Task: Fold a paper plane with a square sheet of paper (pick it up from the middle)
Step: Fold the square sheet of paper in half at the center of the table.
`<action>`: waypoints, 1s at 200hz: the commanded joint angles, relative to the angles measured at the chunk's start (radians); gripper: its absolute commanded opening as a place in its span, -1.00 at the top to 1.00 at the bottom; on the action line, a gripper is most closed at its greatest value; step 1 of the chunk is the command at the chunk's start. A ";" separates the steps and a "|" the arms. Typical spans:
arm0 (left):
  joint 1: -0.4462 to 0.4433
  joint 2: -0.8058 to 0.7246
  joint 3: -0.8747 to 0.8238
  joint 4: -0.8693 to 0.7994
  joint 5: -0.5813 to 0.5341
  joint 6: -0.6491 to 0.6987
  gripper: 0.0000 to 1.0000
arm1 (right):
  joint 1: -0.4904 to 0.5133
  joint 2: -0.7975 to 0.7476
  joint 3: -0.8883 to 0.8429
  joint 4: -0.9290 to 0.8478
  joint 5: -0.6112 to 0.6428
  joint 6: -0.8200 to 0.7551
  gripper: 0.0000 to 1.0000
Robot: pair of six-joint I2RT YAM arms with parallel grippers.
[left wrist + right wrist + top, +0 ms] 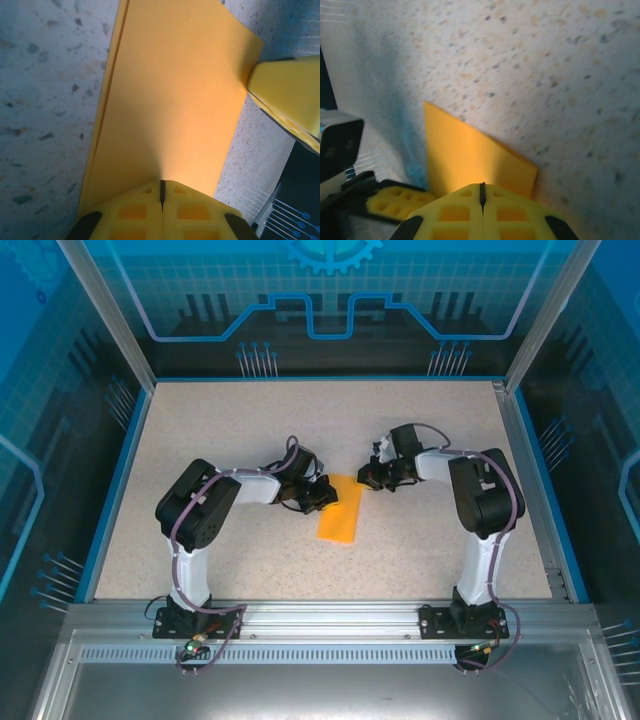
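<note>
The square sheet of paper [340,512] lies flat mid-table, folded double into a narrow orange rectangle; its two layers show along the long edge [111,100]. My left gripper [325,495] is shut, its tips [162,182] down near the sheet's middle. On the far right end of the paper [470,155] rests my right gripper [366,478], also shut [482,186]. Nothing orange shows inside either closed slit. The right gripper's yellow finger [287,95] touches the paper's corner in the left wrist view.
Speckled beige tabletop [220,430] has a blue rim and glass walls on three sides. A metal rail [330,615] carrying both arm bases runs along the near edge. The left gripper's yellow finger [395,200] sits close beside the right gripper.
</note>
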 commanded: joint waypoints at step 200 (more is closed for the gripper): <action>0.002 -0.014 -0.021 -0.085 -0.006 0.039 0.96 | 0.089 -0.210 -0.284 0.097 -0.049 0.026 0.96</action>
